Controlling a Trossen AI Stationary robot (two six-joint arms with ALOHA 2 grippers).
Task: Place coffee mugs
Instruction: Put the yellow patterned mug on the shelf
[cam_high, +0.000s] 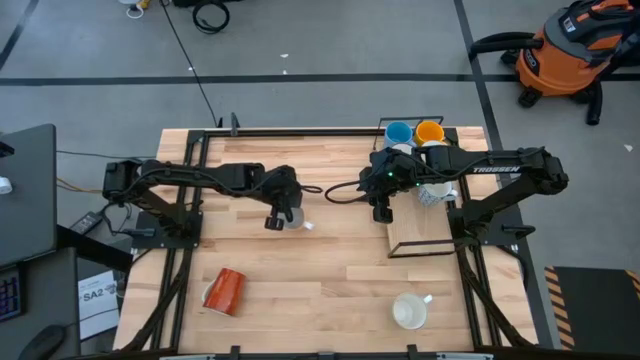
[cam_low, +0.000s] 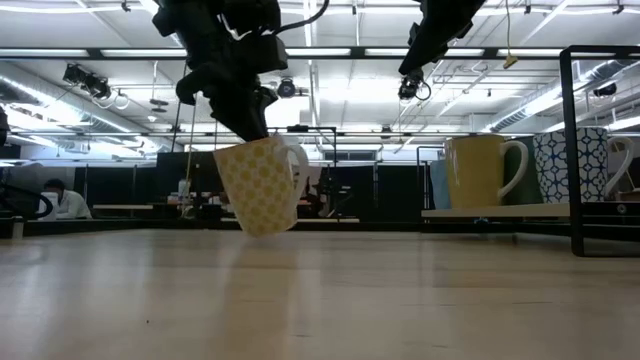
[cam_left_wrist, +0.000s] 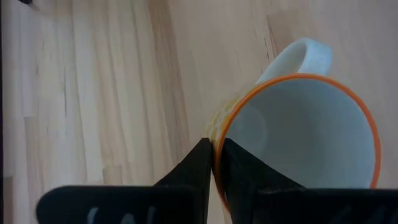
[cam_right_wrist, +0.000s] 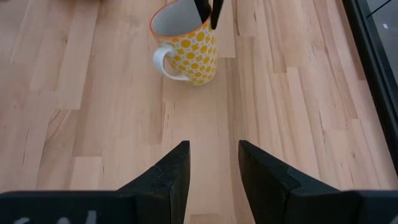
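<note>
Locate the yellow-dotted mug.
The yellow-dotted mug is at mid-table in the high view, left of the rack, pinched by its rim in the left gripper and tilted off the tabletop.

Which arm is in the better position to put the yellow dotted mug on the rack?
Left. The left gripper already pinches the dotted mug's rim, lifted and tilted. The right gripper is open and empty.

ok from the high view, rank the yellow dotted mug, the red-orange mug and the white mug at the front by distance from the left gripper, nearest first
1. Yellow dotted mug: table middle, its rim pinched in the left gripper fingers.
2. Red-orange mug: lying on its side at the front left.
3. White mug: front right, clearly the farthest.
</note>
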